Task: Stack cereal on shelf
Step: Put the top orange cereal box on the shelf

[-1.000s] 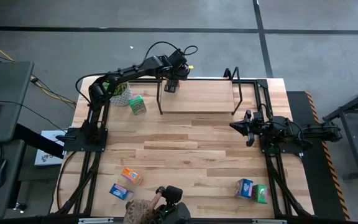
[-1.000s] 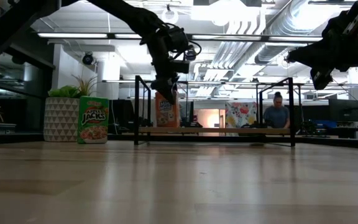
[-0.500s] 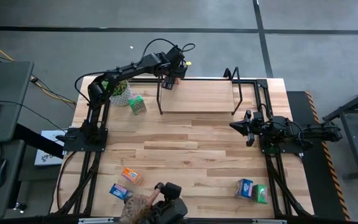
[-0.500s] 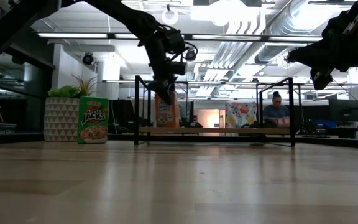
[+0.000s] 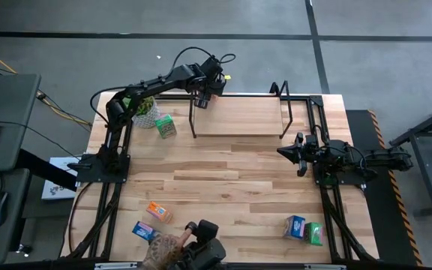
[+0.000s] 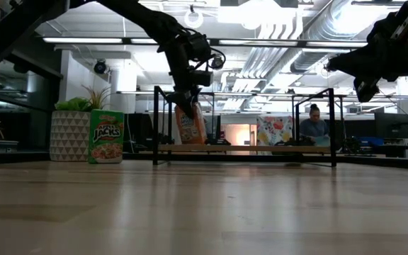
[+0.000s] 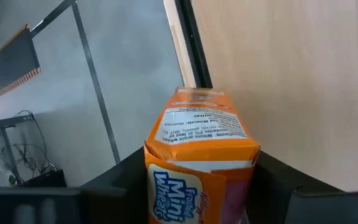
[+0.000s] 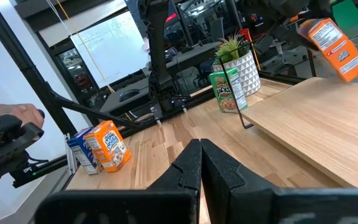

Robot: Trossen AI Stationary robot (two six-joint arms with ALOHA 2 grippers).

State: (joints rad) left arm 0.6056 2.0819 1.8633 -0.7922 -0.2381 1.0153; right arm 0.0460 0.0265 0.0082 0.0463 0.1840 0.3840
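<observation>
The left pincer (image 6: 188,99) is clamped on an orange cereal box (image 6: 190,124), gripping its upper end so that the box hangs tilted over the left end of the shelf (image 6: 244,149), its lower edge close to the pale board; whether it touches the board cannot be told. From the left wrist, the same box sits between the two dark fingers (image 7: 278,183), with the board and a black rod beyond. The step in hand looks like the placing of the first box: nothing else stands on the shelf. The next move calls for righting the box and lowering it until its base rests flat on the board, then letting go without tipping it.

The right pincer (image 5: 300,154) waits over the counter (image 5: 231,187) near the shelf's right end, its fingers drawn together. A green box (image 5: 166,126) stands beside the potted plant (image 5: 145,110); an orange and a blue box (image 5: 142,230) lie at the near left, where a person's hand (image 5: 163,249) reaches in, and a blue and green pair (image 5: 304,228) at the near right.
</observation>
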